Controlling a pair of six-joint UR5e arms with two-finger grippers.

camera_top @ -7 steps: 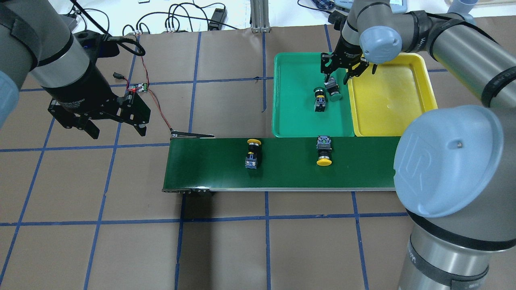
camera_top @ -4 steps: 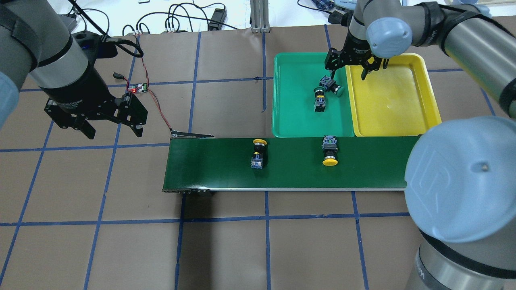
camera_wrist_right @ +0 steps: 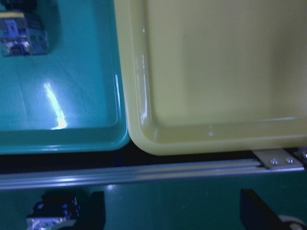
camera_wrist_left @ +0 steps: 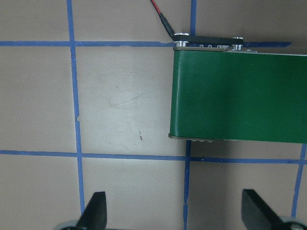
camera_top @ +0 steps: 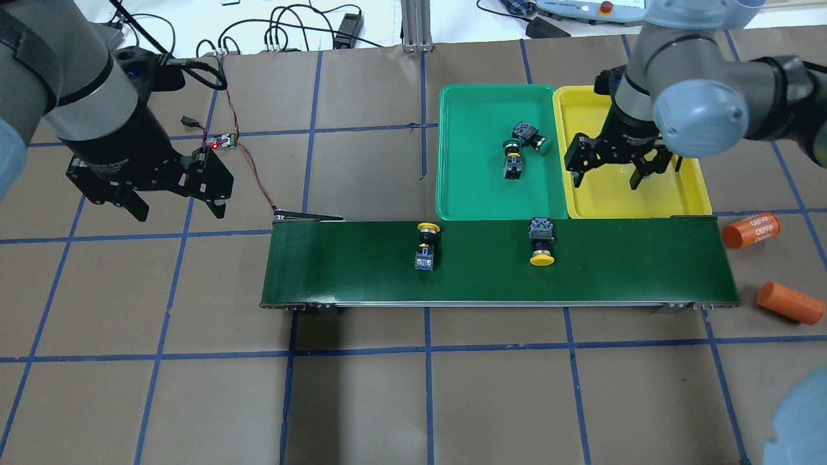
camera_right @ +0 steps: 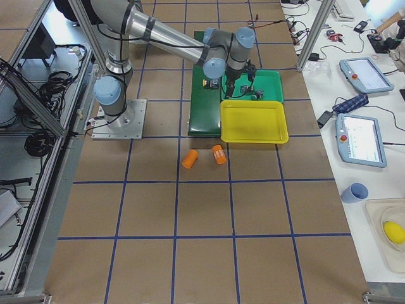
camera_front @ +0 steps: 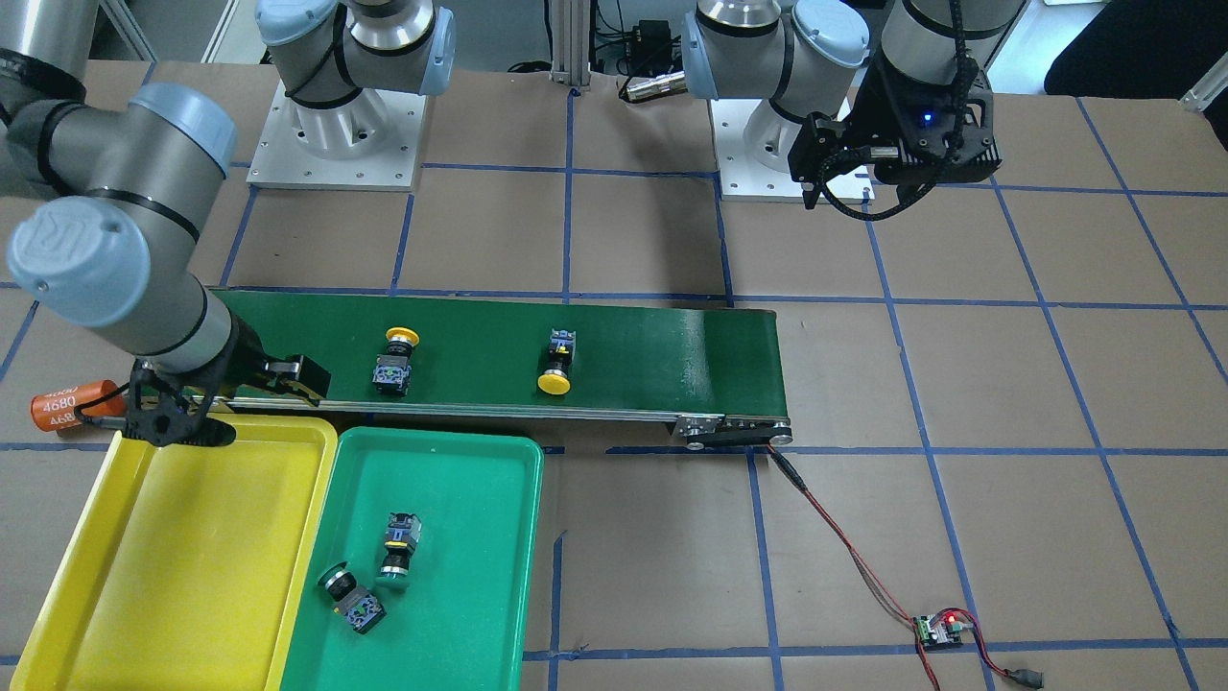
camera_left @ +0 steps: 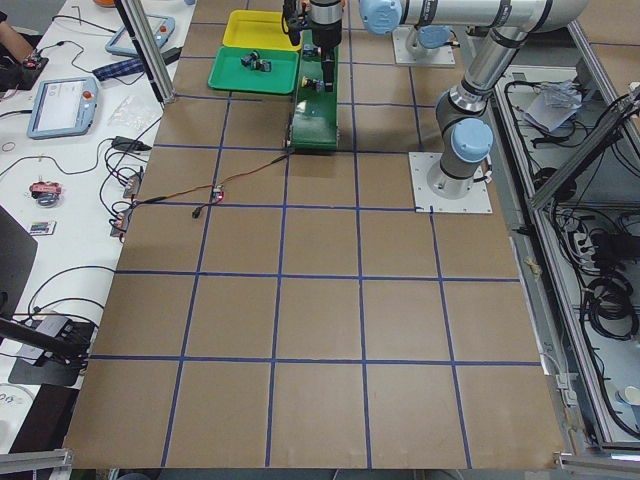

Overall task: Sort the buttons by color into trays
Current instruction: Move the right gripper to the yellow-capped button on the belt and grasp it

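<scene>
Two green-capped buttons point(camera_top: 512, 158) with black-and-grey bodies lie on their sides, close together, in the green tray point(camera_top: 471, 187). Two yellow-capped buttons point(camera_top: 426, 245) lie apart on the dark-green conveyor belt point(camera_top: 349, 265). An orange cylinder point(camera_top: 751, 229) on the tabletop point(camera_top: 362, 400) reads "4680". The right hand point(camera_top: 606, 181), fingers spread and empty, hovers over the yellow tray point(camera_top: 601, 203), near the green pair. The left hand point(camera_top: 179, 210), also spread, hangs over the tabletop, well apart from every button.

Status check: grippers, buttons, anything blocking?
Left gripper open, off belt's end; right gripper open above yellow tray's edge. Green buttons in green tray; yellow buttons on belt, unobstructed.
</scene>
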